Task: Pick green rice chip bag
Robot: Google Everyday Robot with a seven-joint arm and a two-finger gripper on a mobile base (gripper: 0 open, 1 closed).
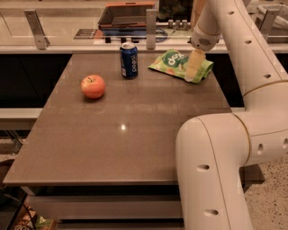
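The green rice chip bag (173,62) lies flat at the far right of the brown table (126,134), light green with a darker patch and white lettering. My gripper (193,67) hangs from the white arm and comes down onto the bag's right part, covering that end. A blue can (129,60) stands upright just left of the bag.
A red-orange apple (93,86) sits on the table's left part. My arm's big white links (216,170) fill the right foreground. Behind the table runs a counter with a metal rail, posts (151,22) and a dark tray (128,13).
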